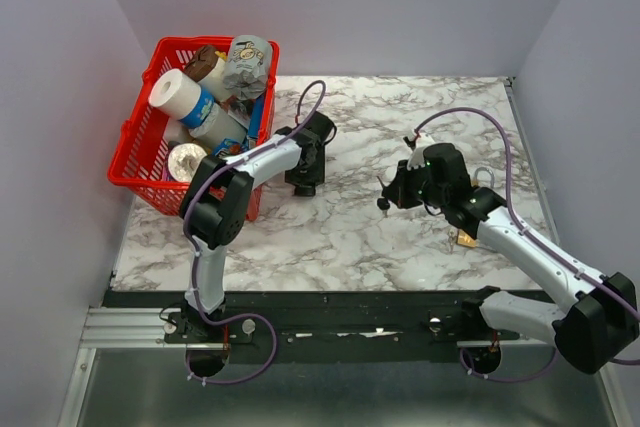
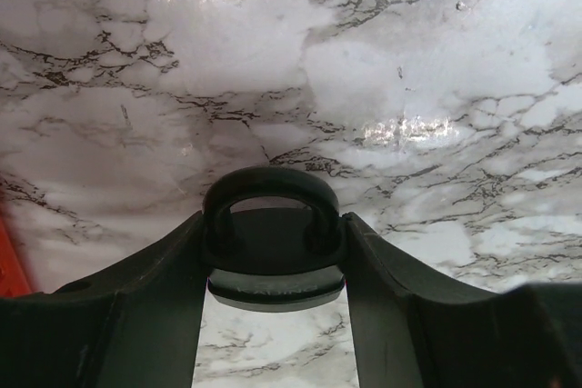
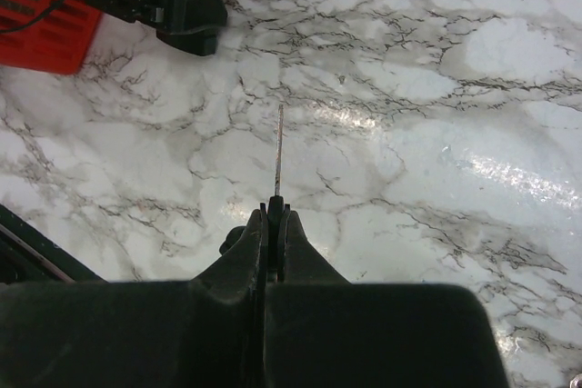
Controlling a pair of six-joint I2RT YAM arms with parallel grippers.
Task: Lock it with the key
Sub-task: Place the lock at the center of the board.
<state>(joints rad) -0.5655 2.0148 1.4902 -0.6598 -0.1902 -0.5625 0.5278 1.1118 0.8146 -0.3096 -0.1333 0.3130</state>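
The left gripper [image 2: 273, 265] is clamped on the black metal padlock [image 2: 271, 224] above the white marbled tabletop [image 2: 409, 61]; the right gripper [image 3: 275, 215] pinches the thin silver key [image 3: 278, 147], well apart from it. Best to square the blade with the keyway before pushing in

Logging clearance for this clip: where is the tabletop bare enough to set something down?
Bare white marble table between left claw and right claw, and along the back wall right of the red plastic basket, which is crowded.
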